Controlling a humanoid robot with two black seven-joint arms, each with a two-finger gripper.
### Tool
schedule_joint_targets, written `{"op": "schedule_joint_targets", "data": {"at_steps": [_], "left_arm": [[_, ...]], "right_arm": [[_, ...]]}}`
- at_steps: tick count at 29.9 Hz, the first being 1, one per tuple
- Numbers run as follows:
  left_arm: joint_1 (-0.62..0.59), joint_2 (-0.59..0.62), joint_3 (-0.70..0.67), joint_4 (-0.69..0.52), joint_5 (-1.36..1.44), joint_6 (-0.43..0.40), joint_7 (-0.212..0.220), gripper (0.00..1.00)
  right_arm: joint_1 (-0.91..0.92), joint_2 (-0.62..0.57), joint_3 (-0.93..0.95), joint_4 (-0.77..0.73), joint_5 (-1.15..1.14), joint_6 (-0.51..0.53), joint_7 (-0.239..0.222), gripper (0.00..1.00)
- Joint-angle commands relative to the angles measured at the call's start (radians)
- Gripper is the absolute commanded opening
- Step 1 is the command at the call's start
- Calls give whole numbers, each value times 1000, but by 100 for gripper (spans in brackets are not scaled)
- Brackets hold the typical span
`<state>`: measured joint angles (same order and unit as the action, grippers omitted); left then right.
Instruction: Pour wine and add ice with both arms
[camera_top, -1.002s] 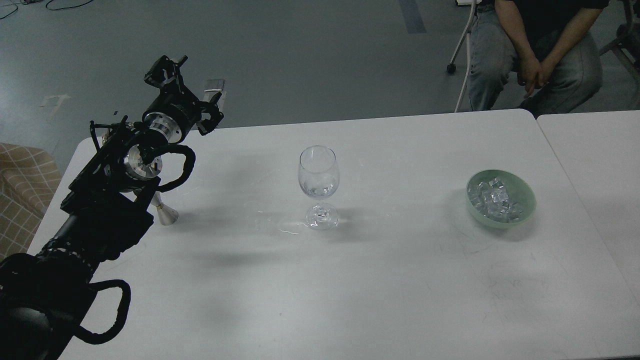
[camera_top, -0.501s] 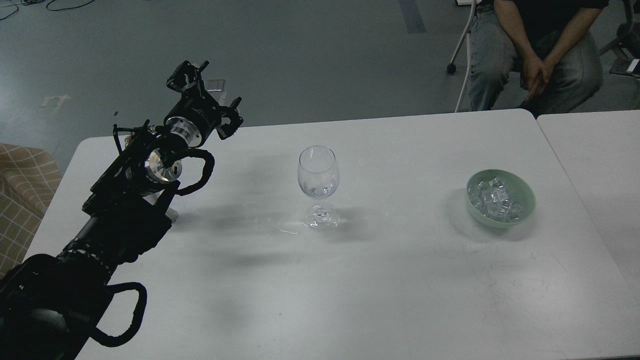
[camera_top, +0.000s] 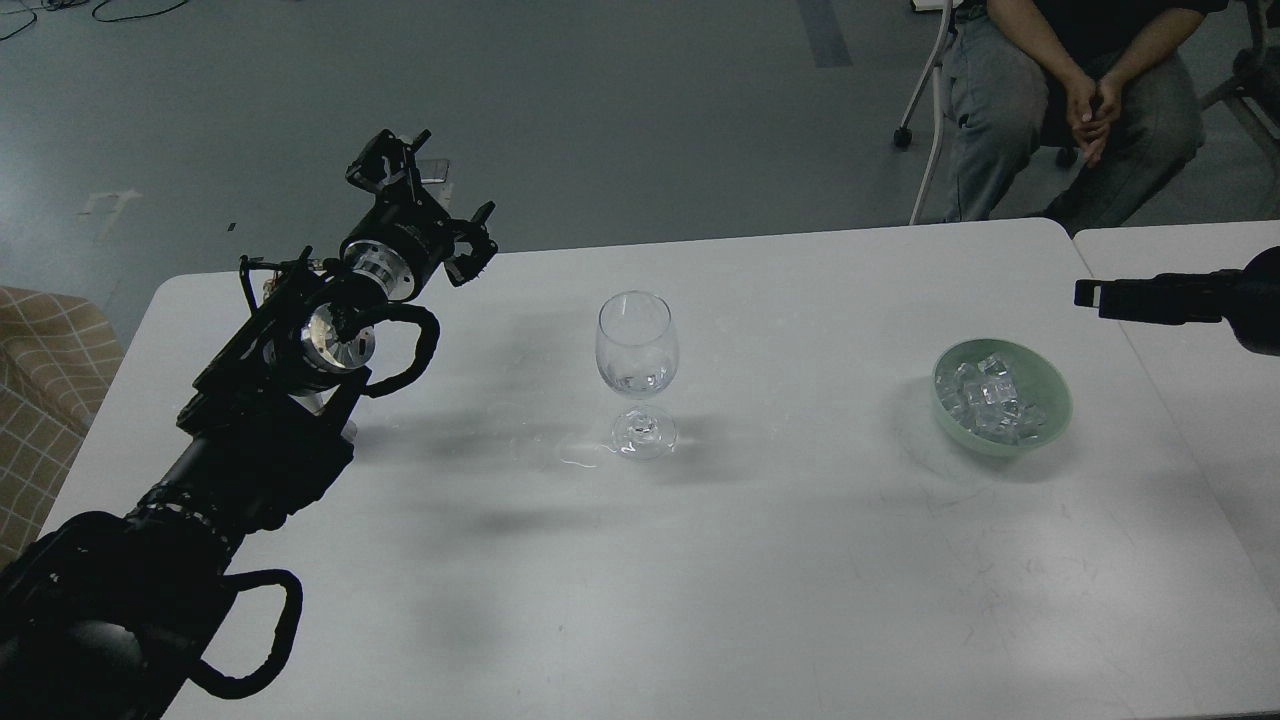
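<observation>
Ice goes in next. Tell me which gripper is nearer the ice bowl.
Right. The right gripper hovers just beyond the green bowl of ice, to its right. The left gripper is far across the table, left of the wine glass.

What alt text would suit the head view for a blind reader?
A clear stemmed wine glass stands mid-table with a pale green bowl of ice cubes to its right. The black left gripper hovers open, empty.
</observation>
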<state>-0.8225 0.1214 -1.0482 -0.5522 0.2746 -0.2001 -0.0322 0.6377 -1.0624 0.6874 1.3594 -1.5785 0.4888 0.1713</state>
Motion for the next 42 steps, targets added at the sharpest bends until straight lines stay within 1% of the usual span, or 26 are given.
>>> {"op": "schedule_joint_targets", "data": {"at_steps": [1, 5, 13, 17, 20, 26, 31, 32, 33, 34, 39, 40, 42], "left_arm": [[0, 1, 8, 0, 0, -2, 0, 98], [0, 3, 13, 0, 0, -4, 0, 98], [0, 3, 14, 0, 0, -4, 0, 98], [0, 3, 14, 0, 0, -4, 0, 98], [0, 1, 14, 0, 0, -4, 0, 98], [0, 1, 14, 0, 0, -4, -2, 98], [0, 1, 14, 0, 0, -4, 0, 98], [0, 1, 14, 0, 0, -4, 0, 98], [0, 1, 14, 0, 0, -4, 0, 98], [0, 1, 14, 0, 0, -4, 0, 98], [0, 4, 14, 0, 0, -4, 0, 98], [0, 3, 14, 0, 0, -4, 0, 98], [0, 3, 14, 0, 0, -4, 0, 98]], "right_arm": [[-3, 41, -20, -6, -40, 0, -1, 100], [-3, 103, -64, -26, -144, 0, -1, 100], [-10, 203, -74, -80, -216, 0, -3, 100], [-12, 260, -74, -146, -238, 0, -3, 100], [-10, 283, -74, -174, -238, 0, -3, 100], [-13, 292, -75, -180, -238, 0, -3, 99], [-27, 305, -74, -180, -238, 0, -4, 91], [-27, 305, -74, -180, -238, 0, -4, 91], [-30, 305, -74, -180, -238, 0, -4, 85], [-30, 305, -74, -180, -238, 0, -6, 82], [-32, 305, -75, -180, -236, 0, -12, 81], [-32, 305, -75, -180, -236, 0, -12, 78], [-32, 305, -75, -180, -236, 0, -13, 75]]}}
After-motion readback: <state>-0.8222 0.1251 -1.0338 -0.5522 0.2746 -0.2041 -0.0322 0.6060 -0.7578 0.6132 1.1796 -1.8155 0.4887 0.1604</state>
